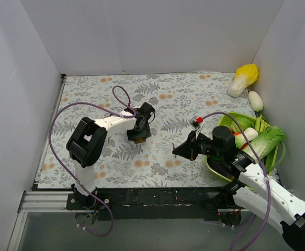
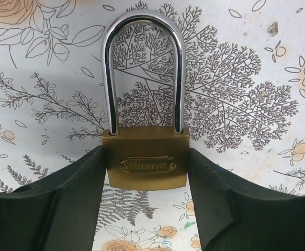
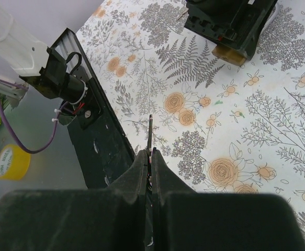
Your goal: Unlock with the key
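Progress seems about half: both things are grasped, but the key (image 3: pixel 150 133) is not yet in the padlock (image 2: pixel 145 159), and the shackle sits closed in the brass body. The left gripper (image 2: pixel 145 175) clamps the padlock body on two sides, low at the flowered table (image 1: pixel 168 99). The right gripper (image 3: pixel 150 159) pinches the key tight, with the blade sticking forward, well apart from the lock. Inserting and turning are left.

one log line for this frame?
left gripper shut on brass padlock | right gripper shut on key | key apart from lock, not inserted | shackle closed
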### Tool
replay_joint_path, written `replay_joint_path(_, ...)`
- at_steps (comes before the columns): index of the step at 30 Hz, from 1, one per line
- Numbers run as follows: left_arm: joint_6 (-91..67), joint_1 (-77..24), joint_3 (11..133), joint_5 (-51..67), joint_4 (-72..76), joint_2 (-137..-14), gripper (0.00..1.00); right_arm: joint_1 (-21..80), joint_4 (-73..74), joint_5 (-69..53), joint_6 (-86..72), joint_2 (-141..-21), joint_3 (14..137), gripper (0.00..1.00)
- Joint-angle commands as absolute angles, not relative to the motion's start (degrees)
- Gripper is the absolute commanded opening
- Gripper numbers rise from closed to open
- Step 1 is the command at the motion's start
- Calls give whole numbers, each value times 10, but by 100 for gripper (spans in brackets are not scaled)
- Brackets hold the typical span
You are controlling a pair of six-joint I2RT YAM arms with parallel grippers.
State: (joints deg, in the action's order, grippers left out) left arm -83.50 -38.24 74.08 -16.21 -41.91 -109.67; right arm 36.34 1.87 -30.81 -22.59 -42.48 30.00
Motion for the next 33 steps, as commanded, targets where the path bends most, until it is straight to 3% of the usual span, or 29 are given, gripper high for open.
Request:
replay_joint_path(1, -830, -379, 688, -153, -413, -1100, 39, 362, 22, -298, -230, -419, 291, 1)
replay_joint_path(5, -845, -379, 650, -149, -360, -1062, 13, 364, 13, -298, -237, -426, 281, 1)
replay_joint_path(6, -853, -379, 633, -147, -334, -1053, 1, 366, 9, -294, -240, -428, 277, 1)
replay_joint_path(18, -971, -379, 482, -111, -143, -804, 0, 475, -97, -172, -303, -526, 260, 1)
replay_joint_path(25, -1000, -379, 437, -73, -113, -754, 0, 571, -161, -75, -321, -645, 301, 1)
replay_joint_path(33, -1020, -379, 400, -59, -89, -695, 0, 577, -218, -55, -327, -721, 334, 1)
